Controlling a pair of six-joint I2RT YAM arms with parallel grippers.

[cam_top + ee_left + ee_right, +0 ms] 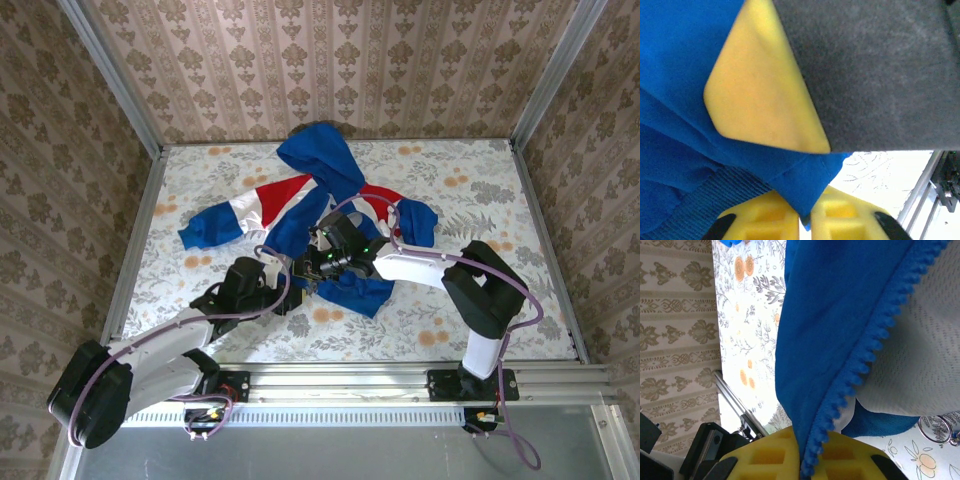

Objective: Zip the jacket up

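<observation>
From above: finds the jacket [330, 190] crumpled in the middle of the table [450, 330], hood toward the far edge, with left gripper [288, 283] and right gripper [318, 262] close together at its near hem.

Left wrist: shows the left gripper [805, 220] pinched on a blue hem corner, under a yellow wedge [755, 90], perhaps the other's finger.

Right wrist: shows the right gripper [807, 460] clamped on the teeth [865, 355] beside the lining [935, 340].

Risks losing either thin pinch under a pull, or dragging the whole heap instead of straightening the teeth.

Down on a floral-print tabletop [480, 200], orange blossoms and grey leaves all over. Boxed in on three sides by beige damask wallpaper [340, 60]. Framed by slanting aluminium posts [110, 75] at the corners, with a slotted metal rail [350, 382] along the near edge.
</observation>
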